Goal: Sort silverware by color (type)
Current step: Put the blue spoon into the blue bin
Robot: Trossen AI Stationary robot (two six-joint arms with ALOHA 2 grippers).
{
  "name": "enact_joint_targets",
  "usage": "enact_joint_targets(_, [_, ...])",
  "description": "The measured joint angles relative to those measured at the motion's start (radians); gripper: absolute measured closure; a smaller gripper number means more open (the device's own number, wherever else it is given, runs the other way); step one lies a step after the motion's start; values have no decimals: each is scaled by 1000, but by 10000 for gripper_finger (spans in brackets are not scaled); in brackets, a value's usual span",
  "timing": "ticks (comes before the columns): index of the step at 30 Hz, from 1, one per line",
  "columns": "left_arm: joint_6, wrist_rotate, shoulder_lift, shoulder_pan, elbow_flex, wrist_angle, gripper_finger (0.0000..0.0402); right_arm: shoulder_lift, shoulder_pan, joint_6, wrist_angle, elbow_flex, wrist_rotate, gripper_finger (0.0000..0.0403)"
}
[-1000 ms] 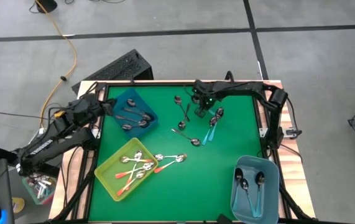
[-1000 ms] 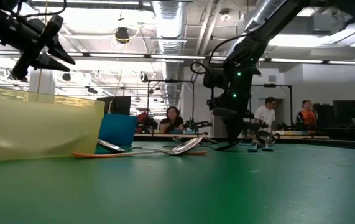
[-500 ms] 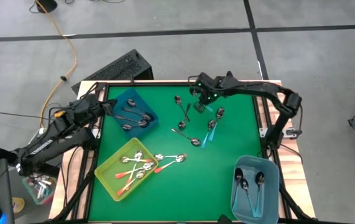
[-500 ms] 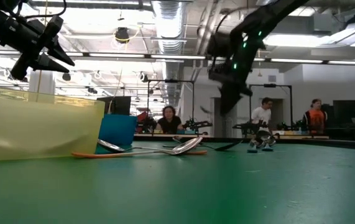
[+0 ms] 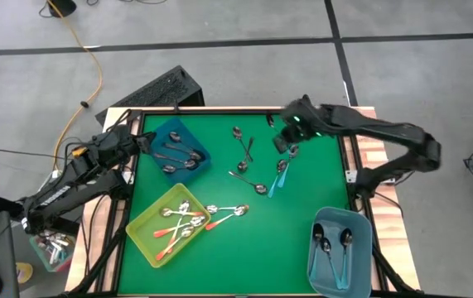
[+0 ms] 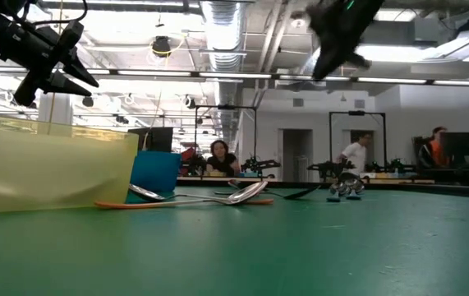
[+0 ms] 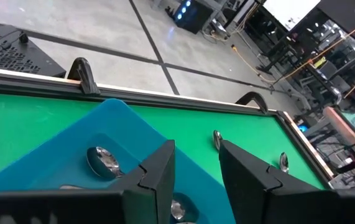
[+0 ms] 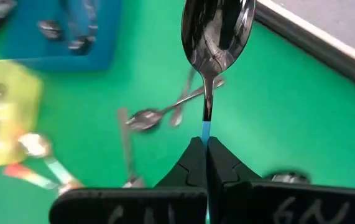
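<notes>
My right gripper [image 8: 206,144] hangs high over the far middle of the green mat [image 5: 219,248], shut on a dark spoon [image 8: 216,37] with a teal-blue handle; the high view shows the gripper [image 5: 281,142] too. Loose spoons lie on the mat: dark grey ones [image 5: 244,147], teal-handled ones [image 5: 282,170], orange-handled ones [image 5: 229,212]. My left gripper [image 7: 196,171] waits open above the dark blue bin [image 5: 180,151] at the far left, holding nothing. My right gripper pinches the spoon's teal-blue handle [image 8: 206,130] between its two fingertips. The fingers slant down from the table's right side and lie along the spoon. The bowl [image 8: 217,28] sticks out ahead of the fingertips, and the spoon is lifted clear of the mat.
The dark blue bin holds dark grey spoons. A yellow-green bin [image 5: 141,232] at the near left holds orange-handled spoons. A light blue bin [image 5: 360,248] at the near right holds teal-handled ones. People stand in the room behind the table [image 6: 218,156].
My right gripper has risen steeply from the mat at the far middle, shifted a little toward the table's right edge and turned. The teal-handled spoon has come up with it, lifted clear of the mat.
</notes>
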Motion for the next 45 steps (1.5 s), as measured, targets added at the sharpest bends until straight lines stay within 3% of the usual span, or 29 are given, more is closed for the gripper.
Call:
enact_joint_targets(5, [-21,0,0,0,0,-3,292,-156,241,260,-116,0,141,402])
enact_joint_targets(10, [-44,-1,0,0,0,-37,292,-230,586,664,-282,1,333,402])
enact_joint_targets(16, [-52,-1,0,0,0,-39,292,-202,974,1166,-397,1,453,402])
enact_joint_targets(23, [-85,0,0,0,0,-40,292,-81,1279,1597,-397,1,460,401])
enact_joint_targets(30, [-105,-2,0,0,0,-76,292,35,1384,1656,-297,2,421,401])
enact_joint_targets(37, [-115,-21,0,0,0,-114,292,115,1388,1682,-273,1,232,400])
enact_joint_targets(45, [-115,-45,0,0,0,-114,292,143,1373,1698,-410,1,-41,400])
